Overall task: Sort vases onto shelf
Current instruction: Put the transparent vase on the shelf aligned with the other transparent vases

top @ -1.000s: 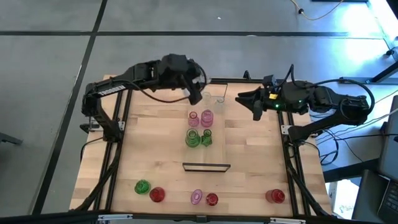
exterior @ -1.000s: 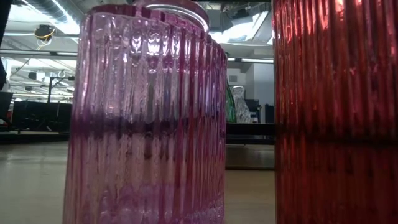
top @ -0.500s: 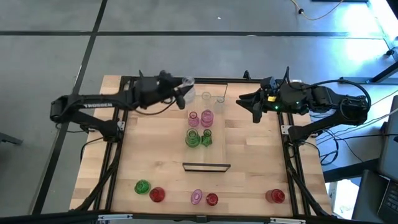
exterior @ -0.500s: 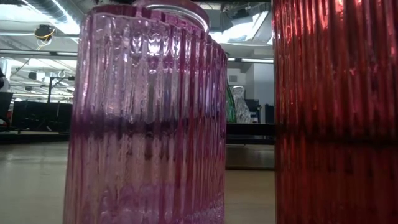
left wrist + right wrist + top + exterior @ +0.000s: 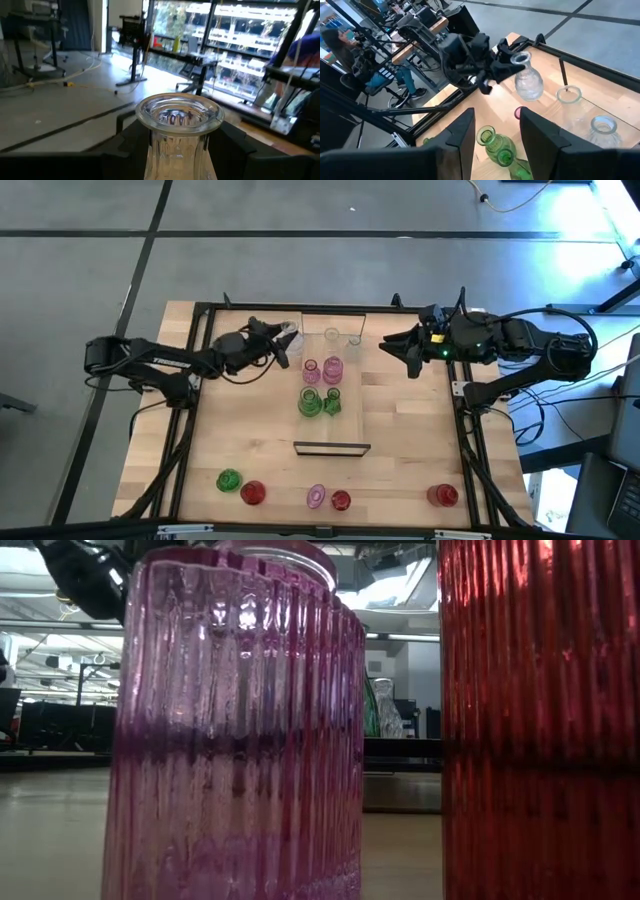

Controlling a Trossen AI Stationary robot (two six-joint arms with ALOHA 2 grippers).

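Right wrist view shows the left gripper [image 5: 492,75] with jaws clamped on the clear vase's [image 5: 527,80] neck, upper centre. The glass looks light, slick and breakable; that neck hold suits it. The right gripper [image 5: 490,137] waits, jaws apart.

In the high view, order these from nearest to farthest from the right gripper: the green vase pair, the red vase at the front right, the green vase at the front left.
From the right gripper:
1. Green vase pair, mid-shelf.
2. Red vase, front right edge.
3. Green vase, front left, farthest.
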